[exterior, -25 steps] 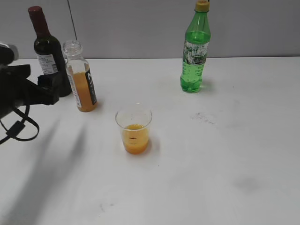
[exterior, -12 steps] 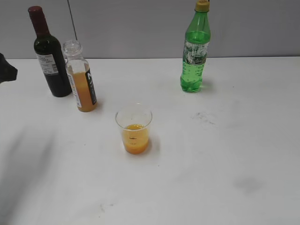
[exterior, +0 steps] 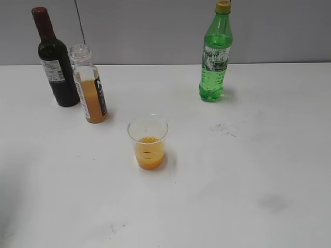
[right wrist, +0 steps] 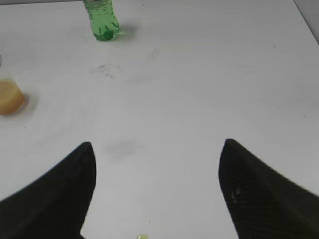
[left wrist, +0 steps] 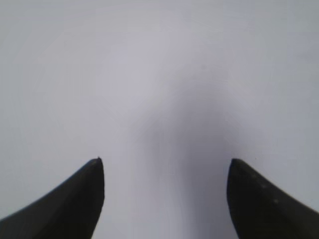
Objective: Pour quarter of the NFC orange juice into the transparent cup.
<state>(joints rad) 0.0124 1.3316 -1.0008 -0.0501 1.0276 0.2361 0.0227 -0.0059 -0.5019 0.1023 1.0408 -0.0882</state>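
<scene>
The NFC orange juice bottle [exterior: 89,88] stands upright and uncapped at the back left, partly full of orange liquid, with a black label. The transparent cup [exterior: 148,143] stands in front of it near the middle, holding orange juice in its lower part; its edge shows at the left of the right wrist view [right wrist: 9,95]. No arm shows in the exterior view. My left gripper [left wrist: 164,167] is open and empty over bare white table. My right gripper [right wrist: 155,149] is open and empty, far from the cup.
A dark wine bottle [exterior: 55,62] stands just left of the juice bottle, nearly touching it. A green soda bottle [exterior: 214,59] stands at the back right, also in the right wrist view [right wrist: 101,20]. The white table [exterior: 248,170] bears faint smudges.
My left arm has drawn back from beside the wine bottle and juice bottle and left the exterior view at the left edge. Bottles and cup have not moved.
</scene>
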